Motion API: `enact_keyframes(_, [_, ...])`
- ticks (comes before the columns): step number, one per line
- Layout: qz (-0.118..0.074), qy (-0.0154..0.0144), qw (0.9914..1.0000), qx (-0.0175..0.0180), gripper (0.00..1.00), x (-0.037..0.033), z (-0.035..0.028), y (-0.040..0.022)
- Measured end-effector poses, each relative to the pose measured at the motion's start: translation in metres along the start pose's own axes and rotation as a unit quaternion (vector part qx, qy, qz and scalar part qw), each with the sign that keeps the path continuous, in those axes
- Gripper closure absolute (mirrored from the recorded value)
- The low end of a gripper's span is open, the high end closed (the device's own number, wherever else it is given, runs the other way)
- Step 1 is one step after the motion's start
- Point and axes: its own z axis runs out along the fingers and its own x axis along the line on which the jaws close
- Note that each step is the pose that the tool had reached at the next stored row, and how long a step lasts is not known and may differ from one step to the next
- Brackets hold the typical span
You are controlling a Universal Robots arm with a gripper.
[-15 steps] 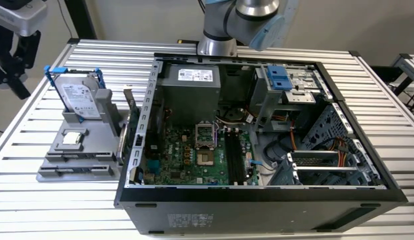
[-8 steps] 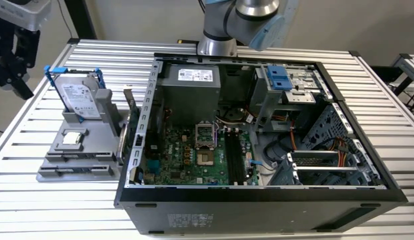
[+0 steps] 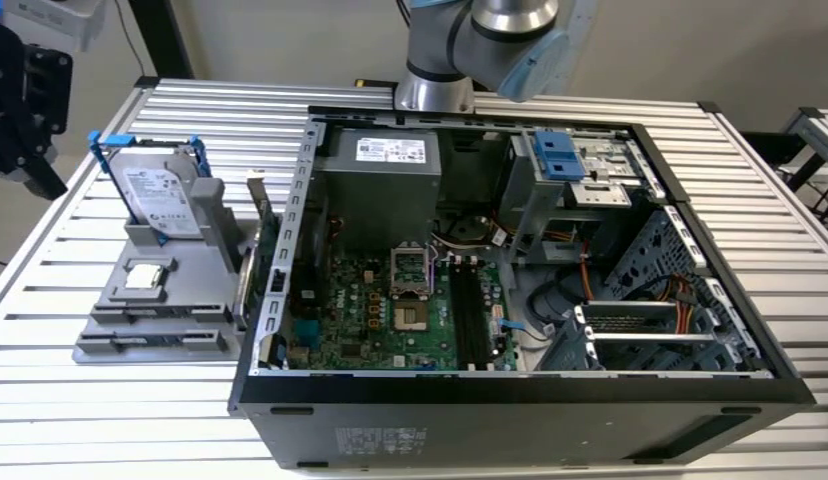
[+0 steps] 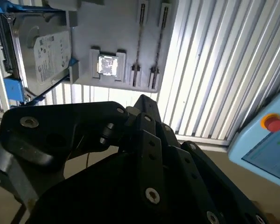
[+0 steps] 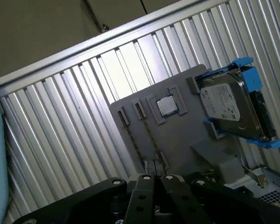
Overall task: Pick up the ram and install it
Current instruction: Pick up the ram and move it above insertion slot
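Ram [image 3: 167, 341] sits on edge in an outer slot of the grey holder [image 3: 121, 305] on the worktop [image 3: 121, 420], beside the open computer case [image 3: 521, 410]. The gripper [image 5: 155, 176] hangs apart from it, closed and empty.

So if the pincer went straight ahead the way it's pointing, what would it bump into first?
The pincer would probably meet the grey holder plate first, near its two thin strips, beside the hard drive. Depth is unclear.
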Motion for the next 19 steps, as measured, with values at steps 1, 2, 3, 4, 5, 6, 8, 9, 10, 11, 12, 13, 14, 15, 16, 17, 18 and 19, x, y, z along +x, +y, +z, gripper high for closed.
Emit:
enact_keyframes(1, [-0.010,0.0001,0.99995,-0.0004,1.00,0.0000,0.0001,0.0000])
enact_keyframes(2, [-0.018,0.0003,0.99983,-0.0007,1.00,0.0000,0.0002,0.0000])
enact_keyframes(3, [-0.027,0.0004,0.99962,-0.0010,1.00,0.0000,0.0003,0.0000])
enact_keyframes(4, [-0.037,0.0006,0.99933,-0.0013,1.00,0.0000,0.0004,0.0000])
enact_keyframes(5, [-0.046,0.0007,0.99895,-0.0014,1.00,0.0000,0.0005,0.0000])
enact_keyframes(6, [-0.054,0.0006,0.99854,-0.0010,1.00,0.0000,0.0006,-0.0001])
enact_keyframes(8, [-0.070,0.0000,0.99757,0.0005,1.00,0.0000,0.0010,-0.0001])
enact_keyframes(9, [-0.077,-0.0002,0.99699,0.0012,1.00,0.0000,0.0012,-0.0001])
enact_keyframes(10, [-0.086,-0.0004,0.99627,0.0017,1.00,0.0000,0.0013,-0.0001])
enact_keyframes(11, [-0.094,-0.0004,0.99555,0.0021,1.00,0.0000,0.0014,-0.0001])
enact_keyframes(12, [-0.103,-0.0005,0.99466,0.0025,1.00,0.0000,0.0016,-0.0001])
enact_keyframes(13, [-0.112,-0.0006,0.99367,0.0026,1.00,0.0001,0.0018,-0.0001])
enact_keyframes(14, [-0.121,-0.0005,0.99269,0.0024,1.00,0.0001,0.0020,-0.0001])
enact_keyframes(15, [-0.129,-0.0004,0.99159,0.0021,1.00,0.0000,0.0022,0.0000])
enact_keyframes(16, [-0.138,-0.0004,0.99049,0.0017,1.00,0.0000,0.0024,0.0000])
enact_keyframes(17, [-0.147,-0.0003,0.98913,0.0014,1.00,0.0000,0.0026,0.0001])
enact_keyframes(18, [-0.156,-0.0002,0.98777,0.0010,1.00,0.0001,0.0028,0.0000])
enact_keyframes(19, [-0.165,-0.0002,0.98627,0.0007,1.00,0.0001,0.0030,-0.0001])
